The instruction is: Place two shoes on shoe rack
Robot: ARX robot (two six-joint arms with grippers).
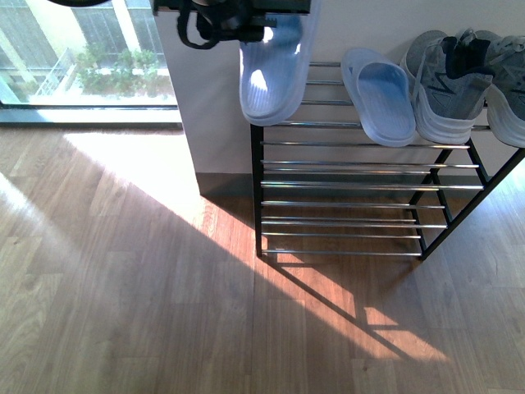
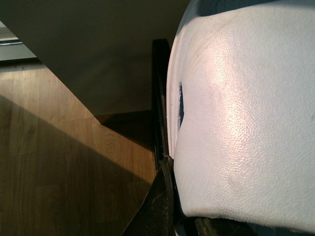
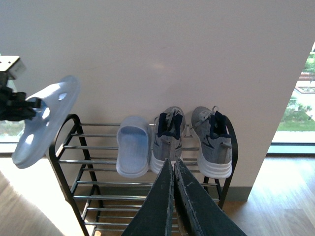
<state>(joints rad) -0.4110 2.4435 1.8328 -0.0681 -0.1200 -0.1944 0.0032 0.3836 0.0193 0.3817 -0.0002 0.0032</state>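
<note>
Already the 2 grey knit lace-up sneakers with thick white soles sit side by side on the top shelf of the black-framed shoe rack with thin chrome bars (image 1: 361,185), at its right end; the left sneaker (image 1: 447,82) is just beside the right sneaker (image 1: 507,86), which is partly cut off by the front view's edge. Just beside the left sneaker, further along the same shelf, lies a pale blue rubber slide sandal (image 1: 379,94), sole down. The rack stands on a wood-plank floor (image 1: 123,287) against a white wall (image 1: 209,115).

Above the rack's left end, the left gripper (image 1: 225,20) clasps a second pale blue rubber slide sandal (image 1: 275,70) by its upper end, so the sandal hangs tilted over the top bars without clearly touching them. The right half of the left wrist view is filled by this sandal's pebbled white surface.

The right gripper (image 3: 174,164) is clenched with nothing between its dark fingers, held apart from the rack and facing the sneakers.
</note>
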